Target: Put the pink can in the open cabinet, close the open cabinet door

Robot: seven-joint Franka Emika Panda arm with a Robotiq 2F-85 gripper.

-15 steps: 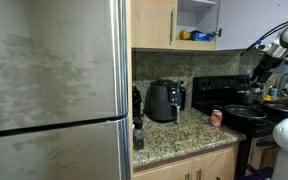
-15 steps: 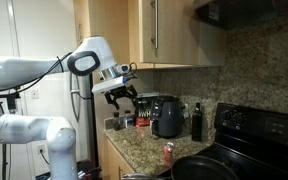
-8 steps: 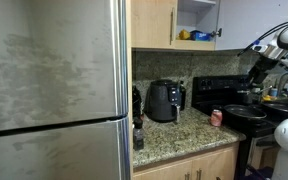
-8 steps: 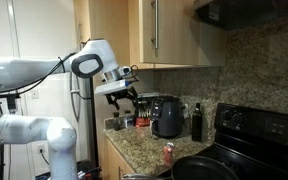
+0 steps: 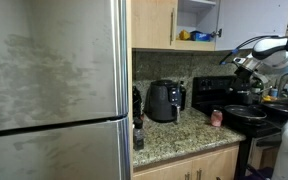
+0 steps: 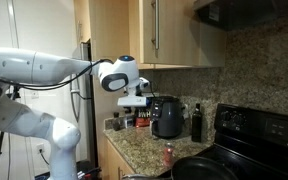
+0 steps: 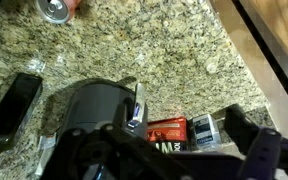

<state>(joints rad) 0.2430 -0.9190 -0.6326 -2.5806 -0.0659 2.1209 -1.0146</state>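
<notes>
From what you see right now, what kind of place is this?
Most likely a home kitchen: steel fridge, black stove, and a wooden wall cabinet above a granite counter.

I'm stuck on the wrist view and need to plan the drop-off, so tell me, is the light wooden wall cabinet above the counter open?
Observer: Yes, the light wooden wall cabinet stands open, as seen in an exterior view.
Operator: And what's next to my target?
Observer: The small pinkish-red drink can stands on the speckled granite counter, close beside the black stove.
Operator: Anything on that stove?
Observer: A dark round pan sits on it, just past the can.
</notes>
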